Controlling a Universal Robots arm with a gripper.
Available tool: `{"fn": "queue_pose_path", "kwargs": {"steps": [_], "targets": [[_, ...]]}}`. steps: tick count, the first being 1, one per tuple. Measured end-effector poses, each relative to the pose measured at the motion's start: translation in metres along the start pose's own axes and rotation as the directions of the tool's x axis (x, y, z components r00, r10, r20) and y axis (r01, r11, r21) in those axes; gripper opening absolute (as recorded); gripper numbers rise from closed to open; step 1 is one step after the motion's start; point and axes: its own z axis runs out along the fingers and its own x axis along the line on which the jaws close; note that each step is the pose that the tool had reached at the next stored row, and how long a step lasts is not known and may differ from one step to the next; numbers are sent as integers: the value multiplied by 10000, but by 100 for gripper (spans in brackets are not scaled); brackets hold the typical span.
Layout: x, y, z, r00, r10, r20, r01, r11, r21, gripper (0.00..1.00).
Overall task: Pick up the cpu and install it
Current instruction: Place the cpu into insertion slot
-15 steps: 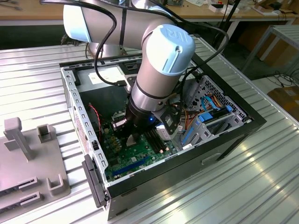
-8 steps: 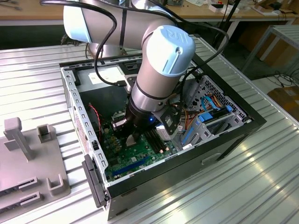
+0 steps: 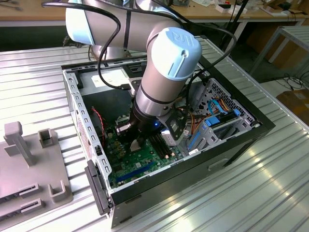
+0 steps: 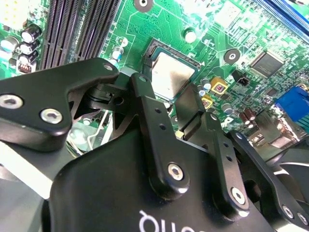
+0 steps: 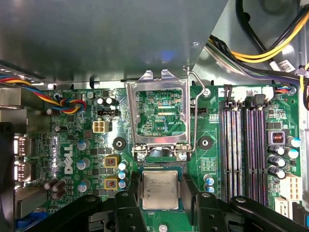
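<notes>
The cpu (image 5: 160, 189), a small square chip with a silver-grey top, lies in the black-framed socket (image 5: 161, 166) on the green motherboard (image 3: 145, 162). My gripper (image 5: 160, 200) is shut on the cpu, one black finger (image 5: 129, 205) against each of two opposite edges. In the second wrist view the cpu (image 4: 173, 73) shows beyond the gripper (image 4: 166, 94), low in the socket frame. In the exterior view the gripper (image 3: 136, 143) reaches down inside the open computer case (image 3: 231, 145), and the chip shows just below it.
The socket's metal load plate (image 5: 157, 82) stands flipped open with its wire lever (image 5: 194, 111) raised beside it. Black memory slots (image 5: 244, 150) run along one side. Cable bundles (image 5: 260, 48) and a drive cage (image 3: 217, 121) crowd the case. A grey fixture (image 3: 29, 164) sits on the table.
</notes>
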Motion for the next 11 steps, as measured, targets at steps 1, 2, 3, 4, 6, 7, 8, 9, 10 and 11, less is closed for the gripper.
{"fn": "queue_pose_path", "kwargs": {"steps": [1, 2, 3, 4, 6, 7, 8, 9, 10, 11], "targets": [[0, -3, 0, 10000, 0, -1, 0, 10000, -2, 47], [0, -5, 0, 10000, -1, -1, 1, 10000, -5, 47], [0, -6, 1, 10000, -1, -1, 1, 10000, -12, 47], [0, -7, 1, 10000, -1, -1, 1, 10000, -15, 47], [0, -11, 3, 10000, -2, -1, 2, 10000, -25, 47], [0, -11, 3, 10000, -1, -1, 1, 10000, -28, 47], [0, -12, 4, 10000, -2, -1, 2, 10000, -31, 47], [0, -12, 5, 10000, -3, -1, 3, 10000, -33, 46], [0, -13, 5, 10000, -2, -3, 2, 10000, -33, 46], [0, -13, 7, 10000, -2, -2, 2, 10000, -36, 41]]}}
